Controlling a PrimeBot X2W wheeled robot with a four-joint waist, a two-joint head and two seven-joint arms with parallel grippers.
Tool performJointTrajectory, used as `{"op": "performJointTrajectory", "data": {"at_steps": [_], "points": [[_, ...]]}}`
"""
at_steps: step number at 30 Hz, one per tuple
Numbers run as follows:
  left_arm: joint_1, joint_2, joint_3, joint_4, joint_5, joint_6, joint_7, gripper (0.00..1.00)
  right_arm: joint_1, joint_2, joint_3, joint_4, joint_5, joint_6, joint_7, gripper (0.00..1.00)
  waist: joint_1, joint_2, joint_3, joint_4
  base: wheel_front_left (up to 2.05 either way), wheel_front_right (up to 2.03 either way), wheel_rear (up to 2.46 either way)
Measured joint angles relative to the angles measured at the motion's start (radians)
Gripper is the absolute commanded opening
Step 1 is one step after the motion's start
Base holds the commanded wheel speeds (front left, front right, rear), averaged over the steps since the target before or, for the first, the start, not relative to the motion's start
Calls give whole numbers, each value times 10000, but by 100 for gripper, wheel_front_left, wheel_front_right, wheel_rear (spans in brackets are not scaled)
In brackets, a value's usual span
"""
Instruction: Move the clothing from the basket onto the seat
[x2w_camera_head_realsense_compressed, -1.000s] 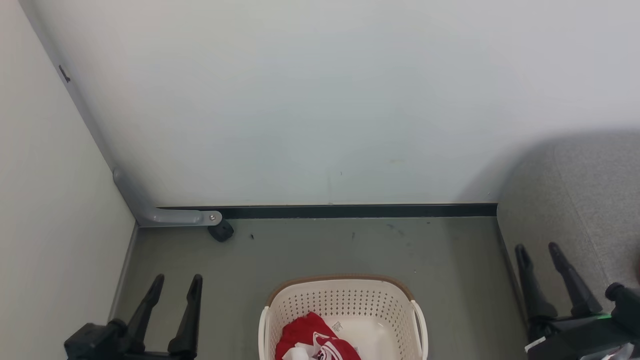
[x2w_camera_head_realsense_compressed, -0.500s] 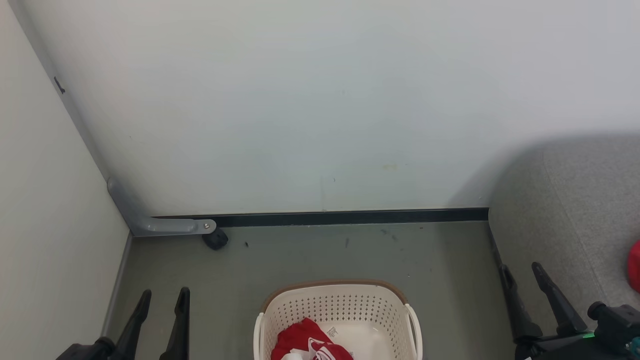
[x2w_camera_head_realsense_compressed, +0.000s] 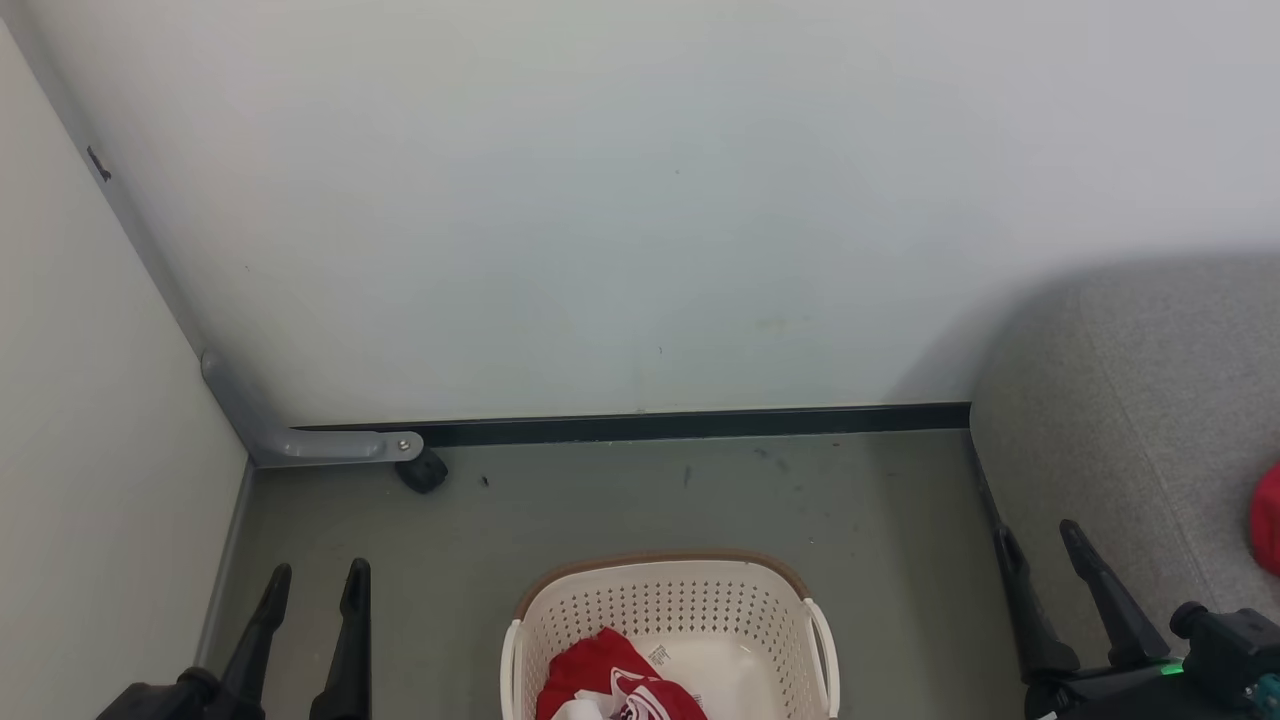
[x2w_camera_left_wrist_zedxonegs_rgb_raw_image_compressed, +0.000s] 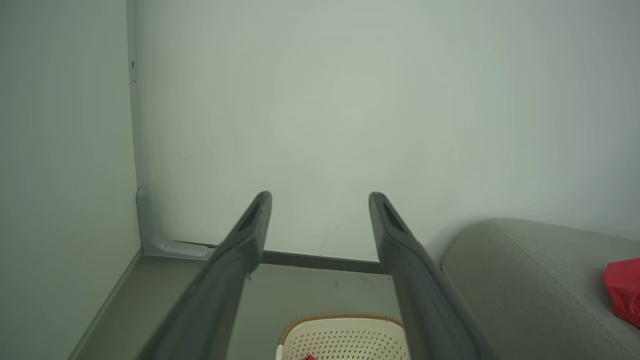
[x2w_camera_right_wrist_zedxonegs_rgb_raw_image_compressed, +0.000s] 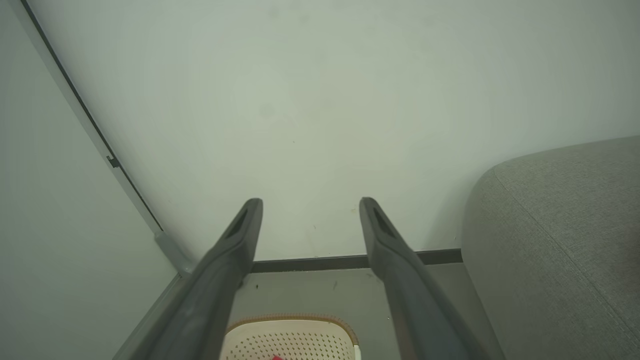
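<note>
We hold left hand (x2w_camera_head_realsense_compressed: 320, 567) and right hand (x2w_camera_head_realsense_compressed: 1037, 528) open, empty; red-and-white fabric clothing (x2w_camera_head_realsense_compressed: 600, 675) lies in the cream perforated plastic basket (x2w_camera_head_realsense_compressed: 680, 610), another red piece (x2w_camera_head_realsense_compressed: 1267, 520) on the grey woven sofa (x2w_camera_head_realsense_compressed: 1130, 400)

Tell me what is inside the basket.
Crumpled red-and-white clothing lies in the basket, leaving part of its bottom bare. Anything beneath the clothing is covered; the basket's near part is out of frame.

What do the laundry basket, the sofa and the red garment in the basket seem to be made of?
Laundry basket: smooth cream plastic, judging by its moulded perforated walls.
Sofa: matte grey woven fabric; the weave shows.
Red garment: soft cloth, lying crumpled.
</note>
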Motion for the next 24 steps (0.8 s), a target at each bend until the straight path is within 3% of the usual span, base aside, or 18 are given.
{"op": "performJointTrajectory", "data": {"at_steps": [24], "points": [[-44,-58,230,-474,274,0,-2,100,-547,236,94,-198,-244,15,-10,100,0,0,897,-390,0,0,0]]}}
